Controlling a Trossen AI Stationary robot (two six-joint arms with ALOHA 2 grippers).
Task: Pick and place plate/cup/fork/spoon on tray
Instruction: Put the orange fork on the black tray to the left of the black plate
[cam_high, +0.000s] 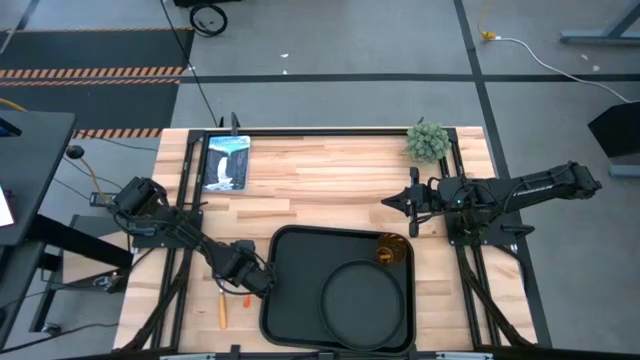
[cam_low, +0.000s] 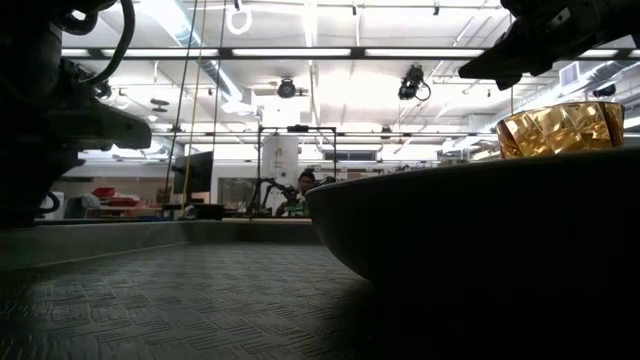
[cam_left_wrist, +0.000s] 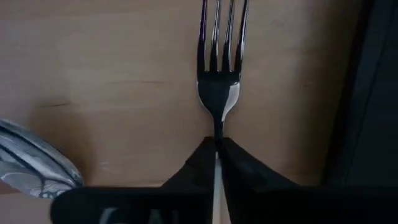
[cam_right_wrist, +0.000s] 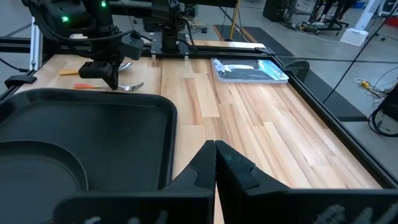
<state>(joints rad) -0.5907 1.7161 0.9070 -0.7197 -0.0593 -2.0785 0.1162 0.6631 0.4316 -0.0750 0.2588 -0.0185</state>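
The fork (cam_left_wrist: 219, 74) lies on the wood just left of the black tray (cam_high: 300, 250); its silver tines (cam_right_wrist: 134, 87) point toward the table's far edge and its red-orange handle (cam_right_wrist: 84, 86) toward the front edge. My left gripper (cam_left_wrist: 217, 142) is shut on it from above. The spoon's bowl (cam_left_wrist: 31, 162) lies beside the fork, and its yellow-orange handle (cam_high: 222, 310) lies nearer the front edge. The round black plate (cam_high: 365, 305) and the amber cup (cam_high: 390, 250) stand on the tray. My right gripper (cam_right_wrist: 215, 144) is shut and empty over the wood beyond the tray's far edge. My left gripper pinches the fork's thin neck (cam_left_wrist: 218, 127), just behind the tines, between its two fingers. The fingers point down and lie across the fork. The fork stays level at the tabletop; whether it is lifted clear, I cannot tell.
A small green plant (cam_high: 428, 142) stands at the far right of the table, and a flat packet (cam_high: 226, 162) lies at the far left. The tray's left half (cam_right_wrist: 74, 130) is bare. A person (cam_low: 305, 185) sits far back in the room.
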